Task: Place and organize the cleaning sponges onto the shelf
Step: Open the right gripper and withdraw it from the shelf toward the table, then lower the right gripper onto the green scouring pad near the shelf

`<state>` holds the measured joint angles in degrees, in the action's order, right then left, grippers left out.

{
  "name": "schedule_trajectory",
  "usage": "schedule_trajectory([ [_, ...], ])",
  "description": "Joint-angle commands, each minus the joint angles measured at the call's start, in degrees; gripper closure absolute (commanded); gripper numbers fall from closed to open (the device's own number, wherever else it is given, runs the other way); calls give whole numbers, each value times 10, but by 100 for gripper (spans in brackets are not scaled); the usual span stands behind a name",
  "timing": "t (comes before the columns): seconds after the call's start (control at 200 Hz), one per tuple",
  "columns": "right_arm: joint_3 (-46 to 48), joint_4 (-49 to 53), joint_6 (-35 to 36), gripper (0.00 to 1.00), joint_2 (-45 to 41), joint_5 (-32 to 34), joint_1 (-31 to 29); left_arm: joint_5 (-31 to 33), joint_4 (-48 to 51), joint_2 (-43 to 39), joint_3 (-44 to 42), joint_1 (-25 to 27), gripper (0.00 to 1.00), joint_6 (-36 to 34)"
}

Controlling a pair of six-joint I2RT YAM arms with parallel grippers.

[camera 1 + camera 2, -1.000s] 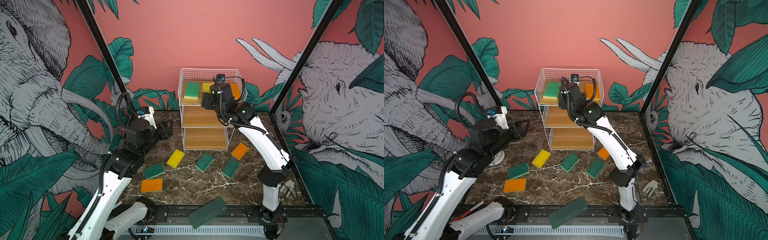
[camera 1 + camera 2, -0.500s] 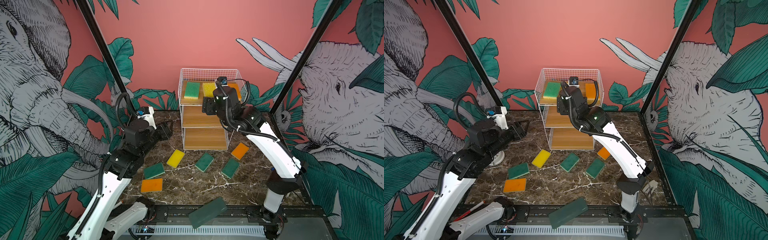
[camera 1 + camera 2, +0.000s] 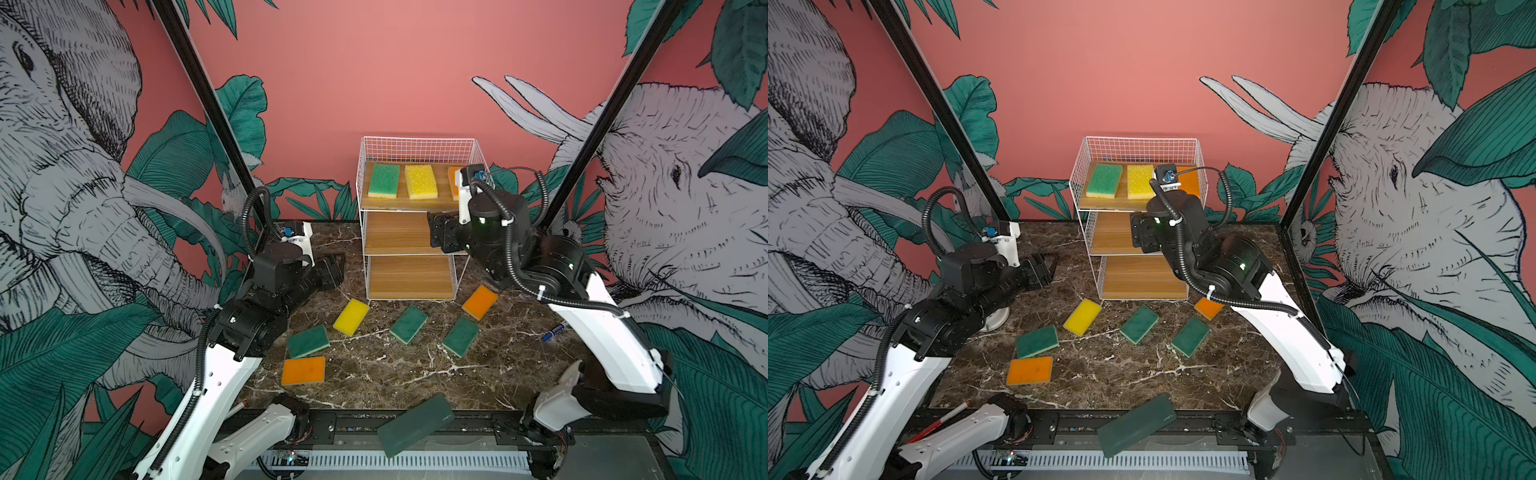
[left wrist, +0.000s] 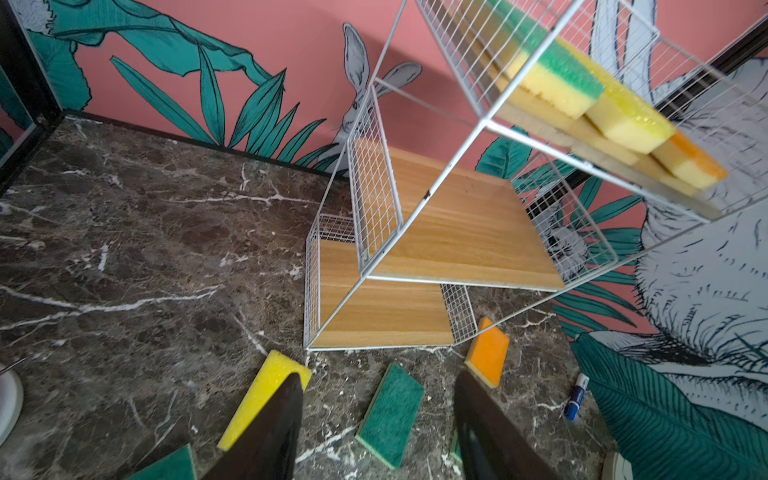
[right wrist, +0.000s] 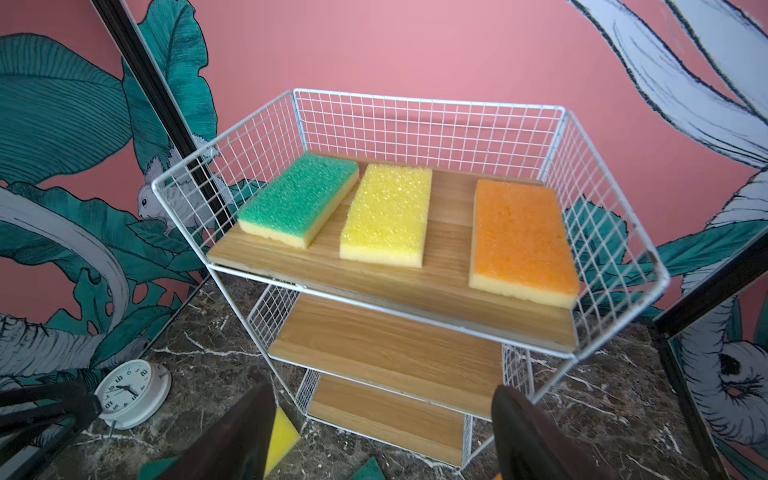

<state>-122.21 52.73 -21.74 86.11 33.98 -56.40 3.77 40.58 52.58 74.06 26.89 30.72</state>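
The white wire shelf [image 3: 409, 232] stands at the back of the marble table. Its top board carries a green sponge [image 5: 299, 199], a yellow sponge [image 5: 386, 214] and an orange sponge [image 5: 519, 237] side by side. Several more sponges lie on the table in front, among them a yellow one [image 3: 351, 316], an orange one [image 3: 479, 302] and a dark green one [image 3: 408, 324]. My right gripper [image 3: 436, 232] hangs open and empty before the middle board. My left gripper [image 3: 338, 266] stands open and empty to the left of the shelf, over the table.
A large dark green slab [image 3: 415, 424] leans on the front rail. A white clock [image 5: 133, 392] sits on the table at the left, near my left arm. A blue marker [image 3: 552, 332] lies at the right edge, and a red pen [image 3: 938, 422] at the front left.
My right gripper has drawn back from the top board and dropped to the middle board's level, its jaws spreading wider. The left gripper has dipped slightly.
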Motion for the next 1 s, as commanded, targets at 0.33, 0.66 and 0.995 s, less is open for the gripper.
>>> schedule_trajectory([
  [0.33,278,23,-113,13,-156,-49,-2,-30,80,-28,-109,-1,37,20],
  [0.66,437,-3,-180,1,-202,-67,-1,-13,115,-48,-178,-1,32,41],
  [0.995,631,-125,-248,1,-262,-229,113,-100,19,-34,-256,8,33,45],
])
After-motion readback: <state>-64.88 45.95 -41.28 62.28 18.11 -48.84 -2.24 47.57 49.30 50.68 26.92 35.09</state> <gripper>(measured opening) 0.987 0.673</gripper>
